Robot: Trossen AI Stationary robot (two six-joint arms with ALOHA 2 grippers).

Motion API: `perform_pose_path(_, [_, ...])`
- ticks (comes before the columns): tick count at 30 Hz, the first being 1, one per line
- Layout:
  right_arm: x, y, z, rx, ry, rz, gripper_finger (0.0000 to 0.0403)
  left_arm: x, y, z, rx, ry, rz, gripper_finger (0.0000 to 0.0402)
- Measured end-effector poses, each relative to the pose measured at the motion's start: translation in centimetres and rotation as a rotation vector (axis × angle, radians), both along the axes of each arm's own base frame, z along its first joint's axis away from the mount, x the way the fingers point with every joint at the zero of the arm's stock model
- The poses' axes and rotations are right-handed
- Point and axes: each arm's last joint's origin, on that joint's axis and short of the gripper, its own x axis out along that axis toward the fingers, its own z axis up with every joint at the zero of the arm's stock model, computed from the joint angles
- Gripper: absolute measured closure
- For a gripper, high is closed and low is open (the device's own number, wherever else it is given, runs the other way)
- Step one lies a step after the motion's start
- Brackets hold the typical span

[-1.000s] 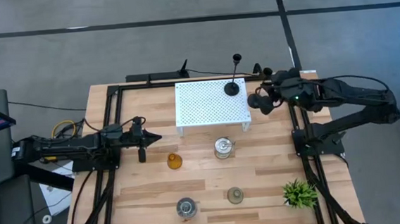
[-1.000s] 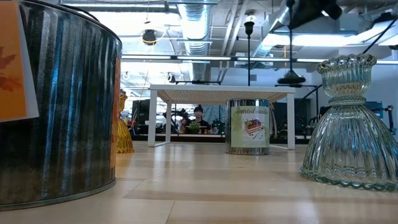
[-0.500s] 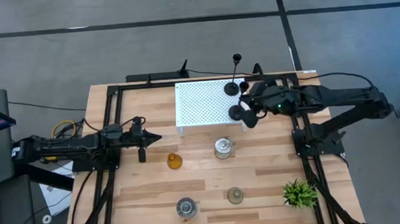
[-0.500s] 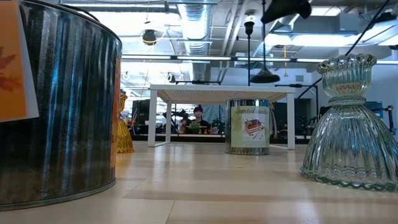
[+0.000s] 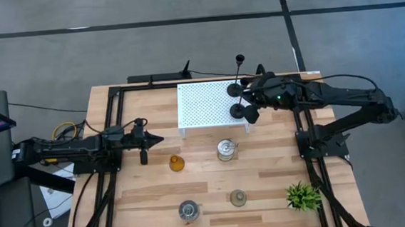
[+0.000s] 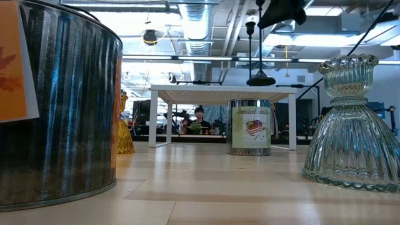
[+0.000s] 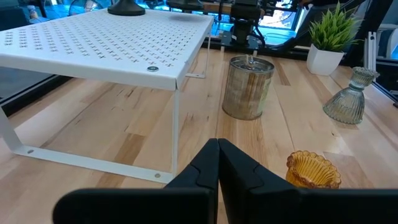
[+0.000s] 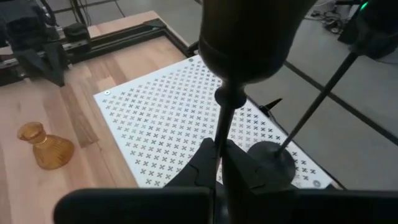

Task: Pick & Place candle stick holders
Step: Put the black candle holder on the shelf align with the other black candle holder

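A wooden table [image 5: 158, 195] seen from above, with a white perforated stand [image 5: 206, 107] at its back edge. The right claw [image 5: 253, 99] reaches over the stand's right side, clenched around the thin stem of a black candle stick holder [image 5: 239, 111], whose round base hangs just above the stand's front right corner. A second black holder [image 5: 236, 89] already stands upright on the stand — just behind the held one. The left claw [image 5: 154, 139] waits pressed shut and empty over the table's left side. In front of the stand sit a silvery jar-like holder [image 5: 226, 150] and an amber glass holder [image 5: 176, 162]. Near the front edge are another silvery jar [image 5: 188, 211], a grey-green holder [image 5: 238, 197] and a spiky green plant [image 5: 303, 196].
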Motion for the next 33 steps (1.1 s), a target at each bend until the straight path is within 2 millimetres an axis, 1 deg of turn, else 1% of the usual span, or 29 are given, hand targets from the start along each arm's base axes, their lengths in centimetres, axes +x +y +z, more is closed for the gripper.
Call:
perform_pose_path(7, [0.2,-0.1,-1.3,0.006,0.016,0.0,0.0403,0.0,0.0,0.0,0.0,0.0,0.0,0.0396])
perform_pose_path(12, [0.4,-0.2,-0.9,-0.021,-0.015,0.013,0.0403,0.0,0.0,0.0,0.0,0.0,0.0,0.0396])
perform_pose_path(18, [0.2,-1.0,-0.9,-0.034,-0.004,-0.012,0.0403,0.0,0.0,0.0,0.0,0.0,0.0,0.0396])
perform_pose_path(25, [0.1,-1.7,-1.0,-0.002,-0.002,-0.001,0.0403,0.0,0.0,0.0,0.0,0.0,0.0,0.0396])
perform_pose_path(33, [0.6,-1.8,-1.4,0.002,0.016,0.0,0.0403,0.0,0.0,0.0,0.0,0.0,0.0,0.0396])
